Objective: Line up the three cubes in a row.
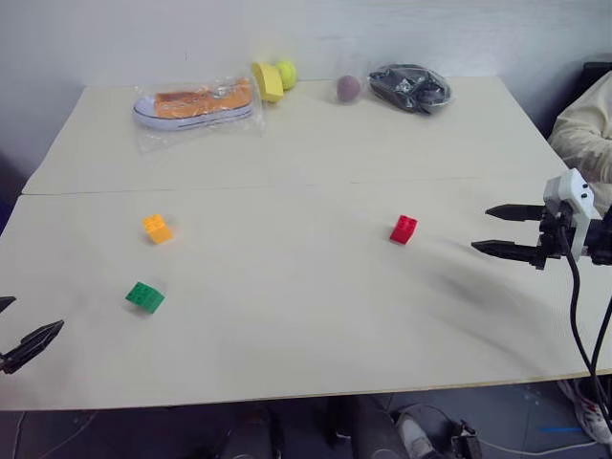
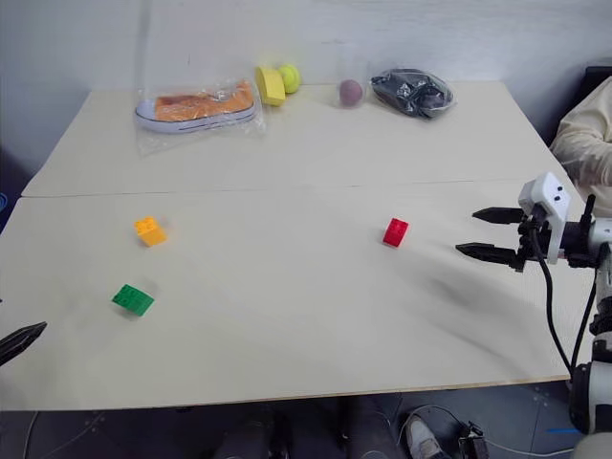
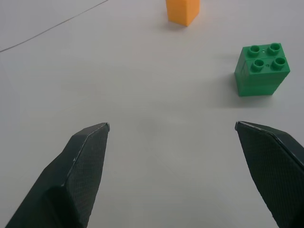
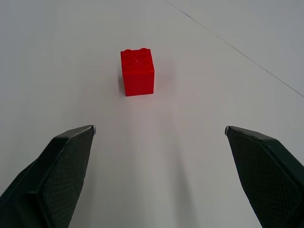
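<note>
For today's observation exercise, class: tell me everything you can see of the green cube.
The green cube is a small block of glossy plastic with four round studs on top and a seam round its sides. It stands upright on the pale table, untouched, nearer the robot than the orange-yellow cube, ahead of the open left end effector.

The right tool (image 1: 499,230) has two slim black fingers tapering to points, fixed to a black wrist block. A white boxy housing (image 1: 572,194) with small dark dots sits on top of it, and black cables (image 1: 578,306) trail down from the wrist. The left tool (image 3: 172,161) has matching black fingers (image 3: 80,175) with a fine woven texture.
</note>
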Controlling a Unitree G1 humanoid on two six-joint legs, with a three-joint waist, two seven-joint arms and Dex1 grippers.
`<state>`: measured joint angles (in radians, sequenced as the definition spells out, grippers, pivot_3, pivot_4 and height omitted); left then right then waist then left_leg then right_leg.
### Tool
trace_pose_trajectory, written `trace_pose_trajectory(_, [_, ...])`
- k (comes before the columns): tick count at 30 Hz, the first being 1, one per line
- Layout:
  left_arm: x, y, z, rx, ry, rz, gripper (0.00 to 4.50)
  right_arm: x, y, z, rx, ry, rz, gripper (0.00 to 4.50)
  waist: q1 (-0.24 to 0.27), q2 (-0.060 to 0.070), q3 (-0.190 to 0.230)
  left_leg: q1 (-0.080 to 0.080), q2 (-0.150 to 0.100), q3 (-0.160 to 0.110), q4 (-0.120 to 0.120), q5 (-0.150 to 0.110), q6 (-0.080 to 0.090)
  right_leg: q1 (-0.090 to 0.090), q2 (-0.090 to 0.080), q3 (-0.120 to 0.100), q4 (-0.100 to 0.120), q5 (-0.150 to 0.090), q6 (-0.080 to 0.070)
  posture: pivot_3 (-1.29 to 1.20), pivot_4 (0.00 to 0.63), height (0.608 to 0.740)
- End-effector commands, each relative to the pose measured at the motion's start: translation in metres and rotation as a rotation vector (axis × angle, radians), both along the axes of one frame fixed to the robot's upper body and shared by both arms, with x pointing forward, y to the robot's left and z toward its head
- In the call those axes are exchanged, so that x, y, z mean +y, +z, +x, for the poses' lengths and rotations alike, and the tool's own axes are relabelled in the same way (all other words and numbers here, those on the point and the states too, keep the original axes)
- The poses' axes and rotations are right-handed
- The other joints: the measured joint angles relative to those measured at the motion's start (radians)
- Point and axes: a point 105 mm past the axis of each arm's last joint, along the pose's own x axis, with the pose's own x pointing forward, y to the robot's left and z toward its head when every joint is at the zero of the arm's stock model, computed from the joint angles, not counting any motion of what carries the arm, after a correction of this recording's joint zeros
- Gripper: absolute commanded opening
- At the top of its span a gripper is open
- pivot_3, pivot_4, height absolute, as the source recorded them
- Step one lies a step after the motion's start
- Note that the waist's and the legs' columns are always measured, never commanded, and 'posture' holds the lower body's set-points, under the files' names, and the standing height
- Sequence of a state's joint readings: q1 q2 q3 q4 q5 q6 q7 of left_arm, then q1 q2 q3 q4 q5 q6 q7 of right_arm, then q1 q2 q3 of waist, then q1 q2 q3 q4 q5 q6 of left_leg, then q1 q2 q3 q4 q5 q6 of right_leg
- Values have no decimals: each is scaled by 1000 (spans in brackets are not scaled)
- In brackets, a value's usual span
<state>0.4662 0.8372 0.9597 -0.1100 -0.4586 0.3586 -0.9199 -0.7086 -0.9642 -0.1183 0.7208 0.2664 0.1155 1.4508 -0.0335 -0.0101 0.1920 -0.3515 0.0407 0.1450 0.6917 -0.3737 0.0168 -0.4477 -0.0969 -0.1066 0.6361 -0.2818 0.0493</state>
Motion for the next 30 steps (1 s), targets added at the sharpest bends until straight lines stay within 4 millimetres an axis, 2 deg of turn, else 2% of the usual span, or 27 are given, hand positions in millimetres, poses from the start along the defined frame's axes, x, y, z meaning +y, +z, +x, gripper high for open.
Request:
trace_pose_trajectory(1, [-1,9,-2,-38,-1,28,4472,3,10,-1,-37,11,13,4500,0,0,0,0,0,0,0,0,0,0,0,0,0,0,0,0,150,740])
trace_pose_trajectory(5, [4,9,1,-42,29,20,4472,8,12,1,-46,15,14,4500,0,0,0,0,0,0,0,0,0,0,0,0,0,0,0,0,150,740])
trace_pose_trajectory(17, [2,8,5,-47,9,19,4472,11,14,0,-69,17,-2,4500,0,0,0,0,0,0,0,0,0,0,0,0,0,0,0,0,150,740])
trace_pose_trajectory(19, [2,8,6,-49,4,18,4472,10,14,0,-66,16,-2,4500,-10,2,1,-2,-3,-8,-1,1,2,5,-4,-7,-2,0,0,0,150,740])
trace_pose_trajectory(21, [-1,8,8,-51,-7,13,4472,9,15,0,-54,0,12,4500,-19,5,3,-3,-9,-27,-4,7,4,17,-12,-27,-9,1,1,0,150,740])
trace_pose_trajectory(24, [-22,10,20,-52,-94,-14,4472,11,18,1,-62,11,2,4500,-8,5,3,-1,-11,-27,-6,9,5,18,-14,-28,-9,1,2,0,150,740])
trace_pose_trajectory(29, [-70,24,41,-59,-289,-60,4472,35,28,8,-84,107,-14,4500,5,6,4,-1,-12,-26,-6,9,3,17,-15,-27,-8,1,2,0,150,740])
trace_pose_trajectory(30, [-88,29,45,-55,-368,-78,4472,43,28,11,-78,135,-20,4500,5,6,4,-1,-12,-27,-6,9,3,17,-15,-27,-8,1,2,0,150,740])
